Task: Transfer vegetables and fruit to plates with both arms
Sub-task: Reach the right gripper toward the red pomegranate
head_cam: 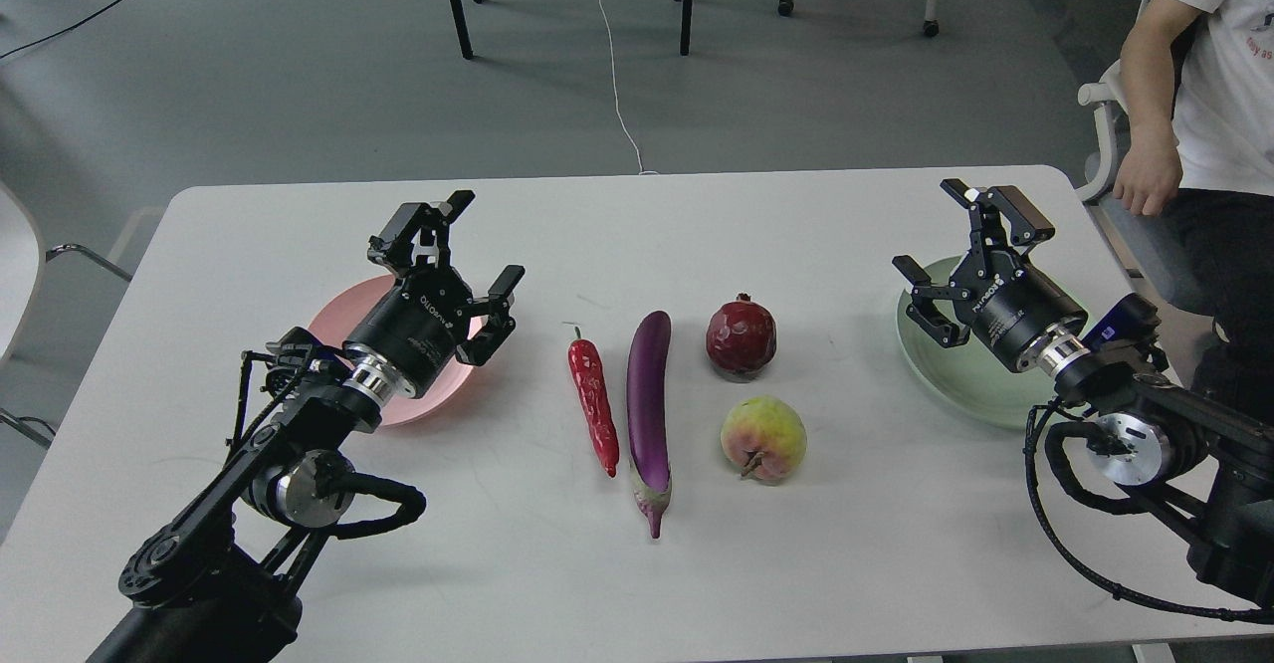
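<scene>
On the white table (816,553) lie a wrinkled red chili pepper (594,405) and, right of it, a long purple eggplant (649,402). Further right sit a dark-red pomegranate (741,337) and, nearer me, a yellow-green fruit with a pink blush (763,438). My left gripper (460,267) hovers open over the salmon pink plate (333,317), nothing between its fingers. Over the left rim of the mint green plate (963,389) my right gripper (957,257) is open and empty too. Both plates are partly hidden by the arms.
A seated person (1194,125) is at the table's far right corner, hand near the edge. Chair and table legs (458,6) and cables stand on the grey floor beyond the table.
</scene>
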